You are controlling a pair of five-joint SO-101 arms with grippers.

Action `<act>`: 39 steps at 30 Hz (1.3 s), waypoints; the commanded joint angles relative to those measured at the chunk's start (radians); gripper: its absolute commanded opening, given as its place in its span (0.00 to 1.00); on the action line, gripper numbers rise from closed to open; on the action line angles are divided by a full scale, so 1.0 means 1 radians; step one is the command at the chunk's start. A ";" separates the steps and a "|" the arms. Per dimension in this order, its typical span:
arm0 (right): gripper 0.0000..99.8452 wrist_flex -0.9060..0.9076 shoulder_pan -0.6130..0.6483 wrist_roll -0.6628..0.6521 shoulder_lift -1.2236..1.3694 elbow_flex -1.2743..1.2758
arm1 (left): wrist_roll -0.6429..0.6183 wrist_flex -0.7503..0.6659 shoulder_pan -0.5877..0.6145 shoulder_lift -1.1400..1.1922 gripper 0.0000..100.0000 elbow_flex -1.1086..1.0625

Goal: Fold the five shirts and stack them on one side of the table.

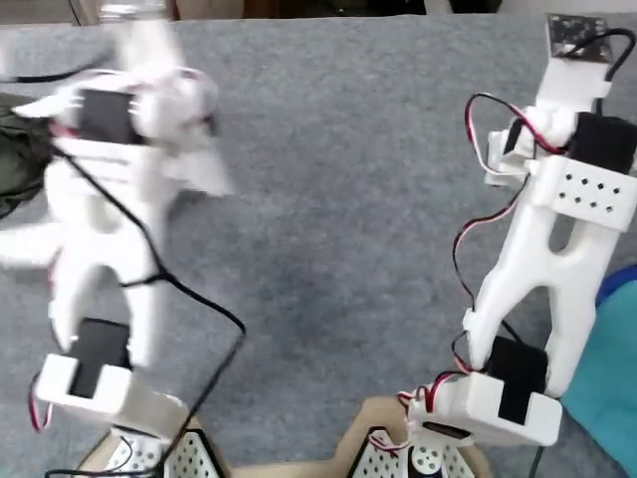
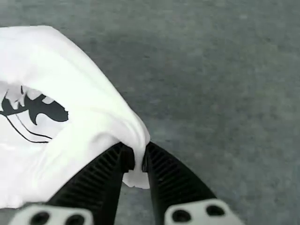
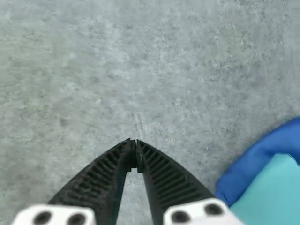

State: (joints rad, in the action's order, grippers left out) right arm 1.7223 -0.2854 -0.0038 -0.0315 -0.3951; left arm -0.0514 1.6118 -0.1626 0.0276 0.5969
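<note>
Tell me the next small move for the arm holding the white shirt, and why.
Probably draw the white shirt out over the middle of the grey table and lay it flat. The left gripper is shut on a bunched fold of it, so it isn't spread for folding, and the right gripper is shut on nothing above the cloth-free patch.

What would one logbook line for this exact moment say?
left gripper: shut on white shirt | right gripper: shut, empty, over grey table | blue cloth: lying near right gripper
</note>
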 commanded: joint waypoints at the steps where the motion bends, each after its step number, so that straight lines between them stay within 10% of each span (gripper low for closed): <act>1: 0.01 0.002 -0.065 -0.034 0.010 -0.042 | -0.052 0.005 -0.221 -0.045 0.02 0.000; 10: 0.01 0.002 -0.127 -0.176 0.056 -0.042 | -0.012 0.041 -0.439 0.033 0.16 -0.124; 19: 0.01 0.003 -0.036 -0.210 0.107 -0.042 | -0.124 0.107 0.025 0.044 0.29 0.091; 23: 0.01 0.003 0.093 -0.206 0.151 -0.042 | -0.129 -0.104 0.261 0.156 0.28 0.049; 33: 0.01 0.003 0.340 -0.161 0.406 -0.240 | -0.130 -0.477 0.258 0.690 0.20 0.069; 39: 0.01 0.003 0.352 -0.166 0.504 -0.372 | -0.126 -0.396 0.330 0.881 0.03 0.252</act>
State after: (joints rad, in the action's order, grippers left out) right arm 1.7208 0.0552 -0.1757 0.4549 -0.6836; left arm -0.1818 1.1623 0.1289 0.8869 0.7288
